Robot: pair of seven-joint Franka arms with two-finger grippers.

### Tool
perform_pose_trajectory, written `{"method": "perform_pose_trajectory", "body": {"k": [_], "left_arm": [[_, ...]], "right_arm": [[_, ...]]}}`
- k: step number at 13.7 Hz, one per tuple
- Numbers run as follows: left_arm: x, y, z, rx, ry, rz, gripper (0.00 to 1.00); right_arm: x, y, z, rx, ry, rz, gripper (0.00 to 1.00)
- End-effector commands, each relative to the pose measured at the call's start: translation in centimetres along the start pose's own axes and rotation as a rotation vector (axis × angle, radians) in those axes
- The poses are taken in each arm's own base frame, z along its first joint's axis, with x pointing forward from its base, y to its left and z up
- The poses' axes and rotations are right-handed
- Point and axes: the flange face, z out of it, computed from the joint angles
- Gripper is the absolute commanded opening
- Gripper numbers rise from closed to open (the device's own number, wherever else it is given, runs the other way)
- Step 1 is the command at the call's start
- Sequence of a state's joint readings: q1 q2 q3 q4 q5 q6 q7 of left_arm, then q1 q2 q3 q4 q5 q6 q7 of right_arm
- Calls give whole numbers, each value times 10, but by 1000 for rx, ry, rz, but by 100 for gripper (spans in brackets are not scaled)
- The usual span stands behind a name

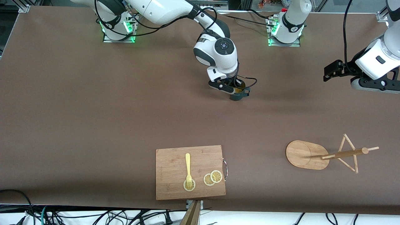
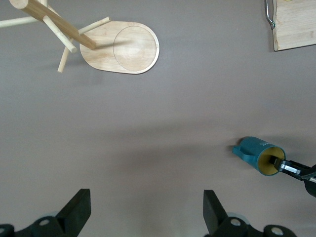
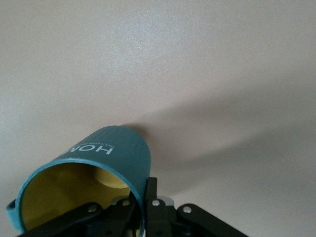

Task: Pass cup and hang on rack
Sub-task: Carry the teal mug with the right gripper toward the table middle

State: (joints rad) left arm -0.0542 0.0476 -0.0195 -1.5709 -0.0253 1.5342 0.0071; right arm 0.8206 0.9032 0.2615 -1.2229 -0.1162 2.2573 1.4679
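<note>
Fingers of the right gripper [image 1: 235,88] are pinched together on the rim of the cup [image 1: 239,93], one inside the yellow hollow and one against the teal wall, as the right wrist view shows [image 3: 143,207]. The cup stands upright near the middle of the table [image 1: 93,118], its mouth up and its handle pointing toward the left arm's end.

From there the left gripper [image 1: 336,71] hangs over that same end of the table with its fingers spread wide and nothing between them; this arm waits. In its own wrist view the cup [image 2: 257,155] shows well off from those open fingers [image 2: 76,210].

The rack [image 1: 325,154] stands nearer the front camera, toward the left arm's end, so the left arm looks the better placed to hang the cup. The pass likely turns on the handle facing the left gripper.
</note>
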Motion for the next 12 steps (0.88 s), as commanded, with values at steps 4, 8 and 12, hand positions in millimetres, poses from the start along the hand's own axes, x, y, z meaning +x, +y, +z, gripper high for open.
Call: {"method": "perform_pose_trajectory", "body": {"k": [4,8,12], "left_arm": [[2,-1,-5,-26,4,14,100],[1,-1,-5,-26,-1,16,100],[1,-1,-6,-26,1,16,100]], "right_arm": [[-10,-5,13,-8,3,-9,39],[-1,-11,-10,-6,7,-15,100],[35,-19,-75,-21,5,-34,100]]}}
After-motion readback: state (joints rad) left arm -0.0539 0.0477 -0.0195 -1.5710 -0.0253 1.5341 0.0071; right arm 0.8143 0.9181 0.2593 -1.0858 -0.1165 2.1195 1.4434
